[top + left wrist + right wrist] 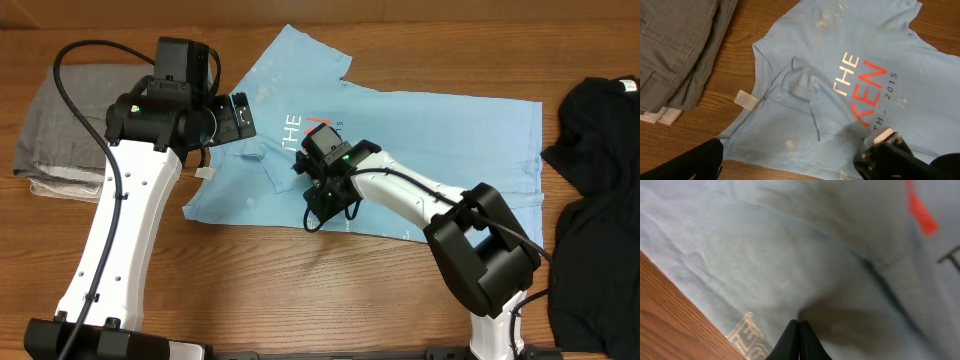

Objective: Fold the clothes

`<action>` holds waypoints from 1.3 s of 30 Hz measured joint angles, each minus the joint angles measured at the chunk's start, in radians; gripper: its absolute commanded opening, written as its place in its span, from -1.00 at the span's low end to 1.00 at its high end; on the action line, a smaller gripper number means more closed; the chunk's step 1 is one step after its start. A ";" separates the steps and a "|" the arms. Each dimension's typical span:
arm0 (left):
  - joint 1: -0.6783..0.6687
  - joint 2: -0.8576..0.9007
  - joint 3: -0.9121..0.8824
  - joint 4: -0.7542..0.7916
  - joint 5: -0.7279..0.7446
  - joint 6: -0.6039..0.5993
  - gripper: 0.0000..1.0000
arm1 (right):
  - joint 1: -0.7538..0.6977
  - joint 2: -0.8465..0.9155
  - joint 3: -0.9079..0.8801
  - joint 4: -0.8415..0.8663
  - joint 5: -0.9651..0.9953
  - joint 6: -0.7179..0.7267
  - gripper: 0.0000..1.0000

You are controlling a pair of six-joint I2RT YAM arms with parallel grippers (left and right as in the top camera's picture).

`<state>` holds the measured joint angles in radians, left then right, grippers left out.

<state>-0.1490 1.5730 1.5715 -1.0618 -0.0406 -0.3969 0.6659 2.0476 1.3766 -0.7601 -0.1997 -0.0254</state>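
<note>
The clothes are a light blue T-shirt (420,140) spread flat across the table, chest up, with white and coral-red lettering (862,85). One sleeve (802,85) is folded in over the body, and a white neck label (746,100) sticks out onto the wood. My left gripper (238,118) hovers open above the shirt's left end, with one dark finger (690,162) at the lower left of the left wrist view. My right gripper (315,213) is shut just above the shirt's near hem. Its fingertips (799,330) are pressed together with no cloth seen between them.
Folded grey trousers (70,130) lie at the table's left end, close to the shirt's label. A black garment (600,170) is heaped at the right end. Bare wood (300,290) runs along the front edge.
</note>
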 measured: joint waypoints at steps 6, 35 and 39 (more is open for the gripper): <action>0.000 0.000 0.000 0.000 0.000 0.000 1.00 | -0.072 0.005 0.000 -0.008 -0.014 0.000 -0.92; 0.000 0.000 0.000 0.000 0.000 0.000 1.00 | -0.137 0.010 0.004 0.173 0.097 0.024 -0.81; 0.000 0.000 0.000 0.000 0.000 0.000 1.00 | -0.147 0.010 0.005 0.209 0.114 0.052 -0.84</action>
<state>-0.1490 1.5730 1.5719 -1.0615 -0.0402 -0.3969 0.5186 2.0579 1.3811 -0.5514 -0.0856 0.0265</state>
